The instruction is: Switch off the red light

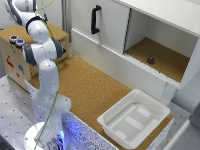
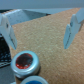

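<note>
1. Cork surface (image 2: 47, 35) spread beneath pincer (image 2: 41, 31); nothing blocking the descent.
2. Pincer open, empty, fingers (image 2: 10, 31) wide apart.
3. Red light (image 2: 24, 63) below and just ahead of pincer, offset toward one finger.
4. Blue button (image 2: 34, 80) touching-close beside it. Risk: off-centre press hitting blue instead, or straddling red without pressing.

Claw (image 2: 41, 29) spread wide, holding nothing, arm folded.
</note>
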